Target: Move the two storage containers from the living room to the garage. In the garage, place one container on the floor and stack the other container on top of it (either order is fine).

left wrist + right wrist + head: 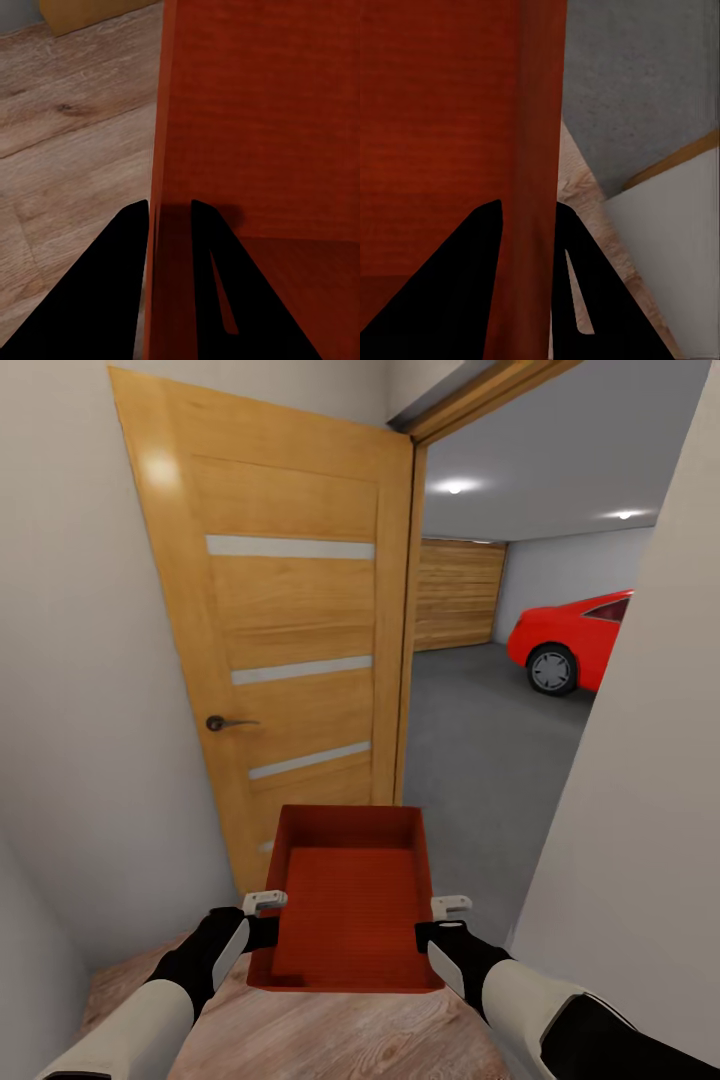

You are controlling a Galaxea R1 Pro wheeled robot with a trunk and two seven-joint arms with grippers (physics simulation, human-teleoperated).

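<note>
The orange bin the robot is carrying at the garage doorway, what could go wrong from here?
The storage container is held only by its side walls, pinched by the left gripper and right gripper, so it may slip or tilt. The passage looks tight: the open door stands close on the left and a wall close on the right, so an elbow could clip either.

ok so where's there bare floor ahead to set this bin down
Through the doorway, the grey garage floor lies bare between the wooden door and the red car. Near the robot it is crowded: the storage container, gripped by the left gripper and right gripper, sits between door and wall.
</note>
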